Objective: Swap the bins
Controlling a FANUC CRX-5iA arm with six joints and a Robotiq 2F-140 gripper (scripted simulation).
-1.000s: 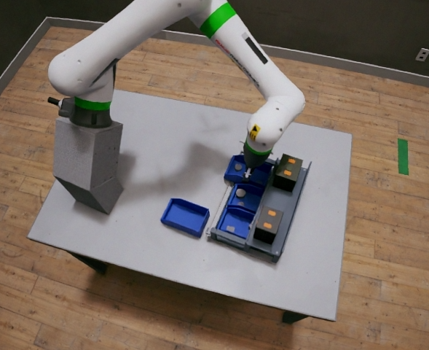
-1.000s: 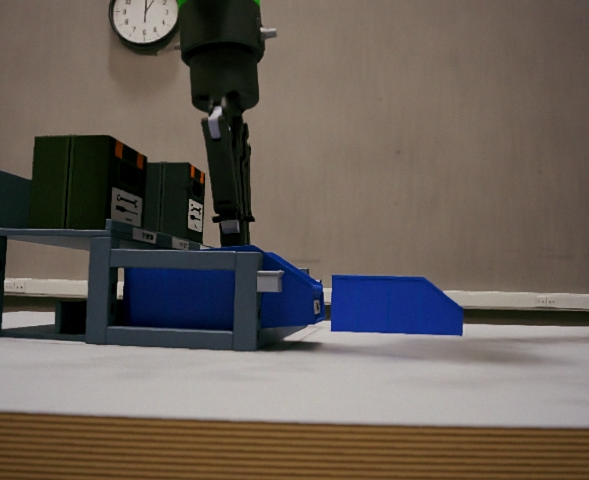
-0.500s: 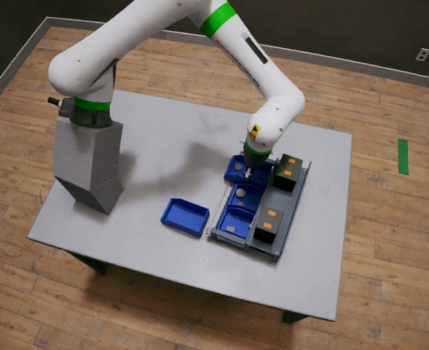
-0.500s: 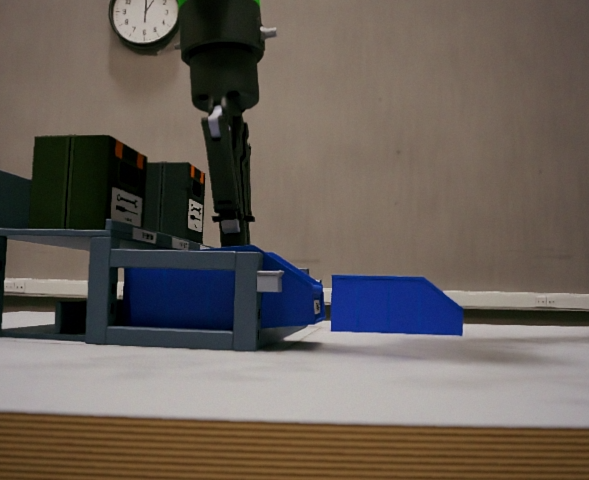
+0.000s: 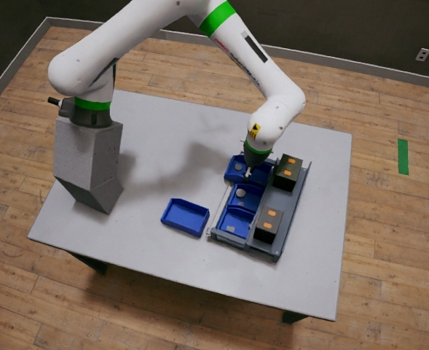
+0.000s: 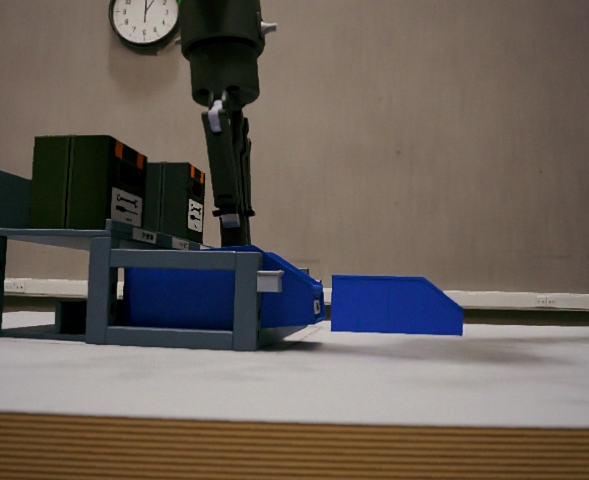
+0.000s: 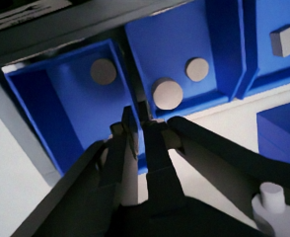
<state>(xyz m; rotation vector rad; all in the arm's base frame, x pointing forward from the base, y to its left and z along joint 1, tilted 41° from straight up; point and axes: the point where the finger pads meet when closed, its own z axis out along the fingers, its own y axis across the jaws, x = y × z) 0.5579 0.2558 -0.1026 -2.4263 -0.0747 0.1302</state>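
Note:
The bin with parts (image 5: 229, 174) (image 7: 81, 106) stands upright in the far spot of the shelf (image 5: 286, 197) (image 6: 173, 259). Its low front faces out and sticks out past the neighbouring bin's front. A round part (image 5: 238, 166) (image 7: 104, 71) lies in it. My gripper (image 5: 246, 179) (image 6: 236, 242) (image 7: 138, 114) points down at this bin's side wall beside the neighbouring bin. Its fingertips are slightly parted around the wall's top edge and do not clamp it. The empty bin (image 5: 184, 216) (image 6: 395, 305) (image 7: 283, 132) stands upright on the table in front of the shelf.
The middle bin (image 5: 246, 203) (image 7: 177, 37) holds round parts, and the near bin (image 5: 237, 222) holds a block (image 7: 286, 40). Two dark boxes (image 5: 288, 173) (image 5: 269, 224) stand on the upper board. A front rail (image 5: 219, 207) runs along the shelf.

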